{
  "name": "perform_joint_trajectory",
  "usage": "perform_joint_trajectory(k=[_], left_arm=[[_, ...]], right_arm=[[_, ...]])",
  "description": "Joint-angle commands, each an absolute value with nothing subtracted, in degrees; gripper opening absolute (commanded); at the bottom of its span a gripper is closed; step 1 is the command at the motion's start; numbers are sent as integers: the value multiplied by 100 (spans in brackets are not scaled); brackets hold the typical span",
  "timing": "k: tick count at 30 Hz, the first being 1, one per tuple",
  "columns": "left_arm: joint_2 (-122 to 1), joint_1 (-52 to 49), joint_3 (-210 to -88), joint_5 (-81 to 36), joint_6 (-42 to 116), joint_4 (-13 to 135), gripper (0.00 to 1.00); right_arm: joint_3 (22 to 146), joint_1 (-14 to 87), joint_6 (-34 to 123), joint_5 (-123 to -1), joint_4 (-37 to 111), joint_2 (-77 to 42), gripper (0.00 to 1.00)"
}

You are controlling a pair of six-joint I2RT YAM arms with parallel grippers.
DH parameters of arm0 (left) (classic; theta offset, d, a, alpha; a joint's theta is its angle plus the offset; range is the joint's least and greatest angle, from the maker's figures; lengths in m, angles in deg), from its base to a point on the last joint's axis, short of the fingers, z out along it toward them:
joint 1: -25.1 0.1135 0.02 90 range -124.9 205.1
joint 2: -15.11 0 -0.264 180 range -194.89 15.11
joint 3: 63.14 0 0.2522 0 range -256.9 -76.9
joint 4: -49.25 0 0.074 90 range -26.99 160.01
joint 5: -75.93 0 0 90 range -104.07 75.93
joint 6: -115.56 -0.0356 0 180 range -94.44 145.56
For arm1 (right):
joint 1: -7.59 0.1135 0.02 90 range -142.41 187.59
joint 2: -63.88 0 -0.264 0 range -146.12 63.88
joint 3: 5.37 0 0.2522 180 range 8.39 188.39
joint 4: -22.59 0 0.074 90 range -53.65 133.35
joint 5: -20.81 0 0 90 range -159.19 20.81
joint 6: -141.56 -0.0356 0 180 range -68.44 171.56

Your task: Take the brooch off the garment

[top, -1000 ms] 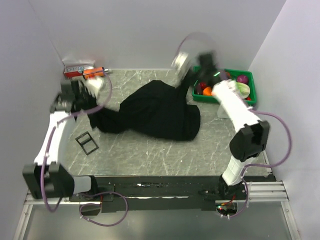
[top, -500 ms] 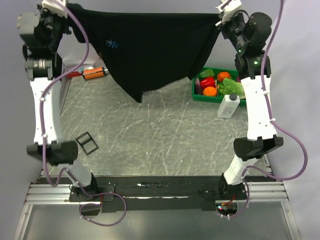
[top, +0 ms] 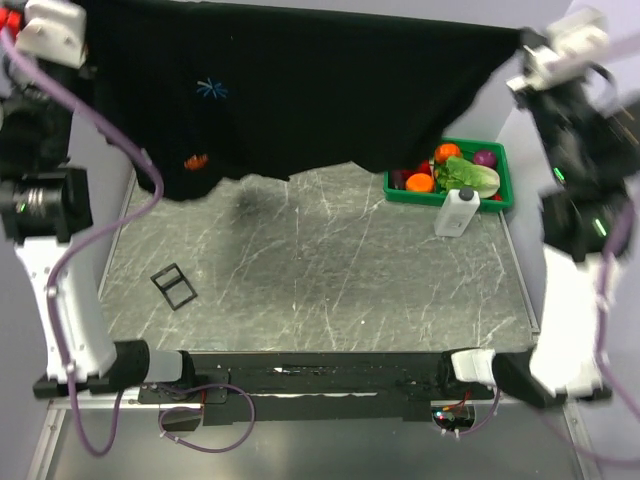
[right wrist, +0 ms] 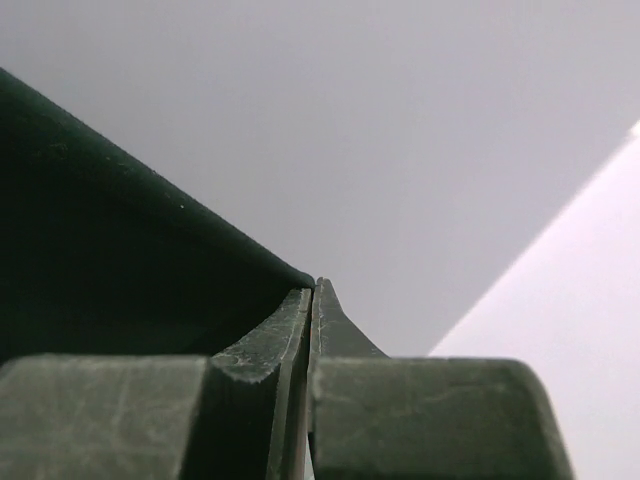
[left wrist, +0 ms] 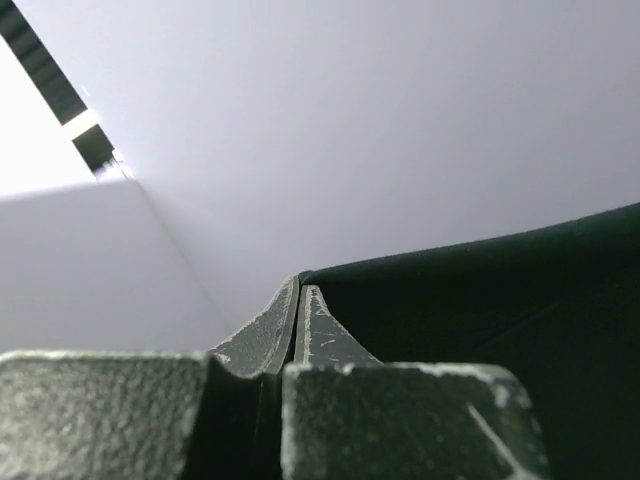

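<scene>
Holding the garment (top: 330, 100) spread high, my left tool (left wrist: 300, 298) and right tool (right wrist: 312, 298) both pinched closed on its corners, I expose the brooch (top: 196, 160).

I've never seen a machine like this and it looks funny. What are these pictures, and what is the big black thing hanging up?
It is a robot with two arms bolted to a table. The wide picture comes from a camera above and behind the arms. The other two come from little cameras on its wrists, looking close up. The left gripper and the right gripper are each pinched shut on an edge of a black shirt, the garment, holding it spread out in the air. A tiny orange brooch sits low on it, toward the picture's left. On the table are a green bin, a white bottle and a small black frame.
</scene>
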State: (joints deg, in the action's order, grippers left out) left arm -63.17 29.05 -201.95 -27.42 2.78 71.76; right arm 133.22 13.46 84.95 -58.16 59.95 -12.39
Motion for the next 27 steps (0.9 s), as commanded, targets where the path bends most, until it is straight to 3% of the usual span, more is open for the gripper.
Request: perform_joint_trajectory(k=[1,7,12,17,22,27], left_arm=[[-5838,2783,-20223,-2837,-54,6872,1],[-5652,2774,-19416,-3305,175,6960,1],[-5433,2774,-17537,-4298,-492,7241,1],[-5712,2774,-15761,-4325,-423,6854,1],[-7100,2774,-15634,-4352,-151,6889,1],[-8698,2774,-16802,-4352,454,7215,1]], right_arm=[[13039,1269,8601,-5987,5912,-407,0],[11874,1269,8882,-5812,5737,77,0],[10053,1260,9189,-5618,5262,367,0],[8382,1252,9138,-5398,4858,-18,0],[7931,1269,9155,-5635,4515,-1309,0],[9035,1278,9050,-6117,4506,-2906,0]])
